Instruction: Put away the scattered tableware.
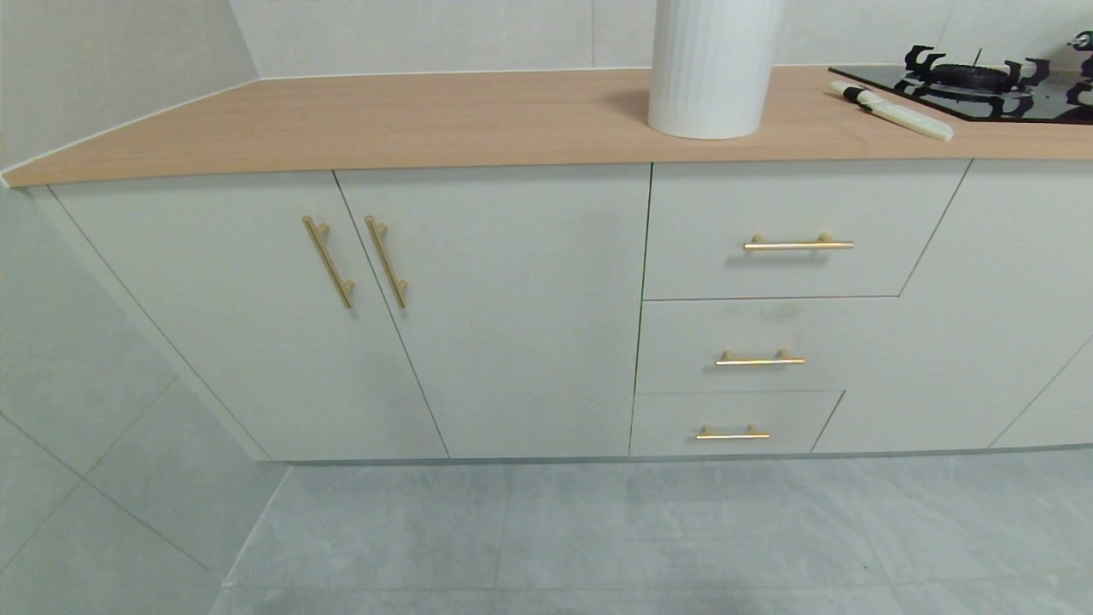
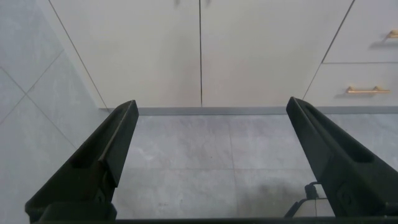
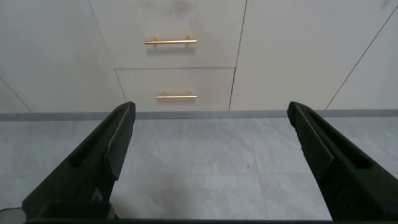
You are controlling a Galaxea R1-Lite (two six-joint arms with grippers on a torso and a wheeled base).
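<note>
A pale knife with a dark band near one end [image 1: 892, 109] lies on the wooden counter [image 1: 410, 120] at the far right, beside the black hob [image 1: 982, 85]. A tall white ribbed container [image 1: 713, 68] stands on the counter just left of it. My left gripper [image 2: 211, 112] hangs low over the grey floor, open, facing the double cupboard doors, nothing between its fingers [image 2: 102, 162]. My right gripper [image 3: 211, 112] is also open and empty above the floor, facing the lower drawers [image 3: 177, 84].
Below the counter are two cupboard doors with gold handles [image 1: 354, 260] and a stack of three drawers with gold bar handles [image 1: 798, 245]. A tiled wall closes the left side. Grey floor tiles [image 1: 598, 538] stretch in front of the cabinets.
</note>
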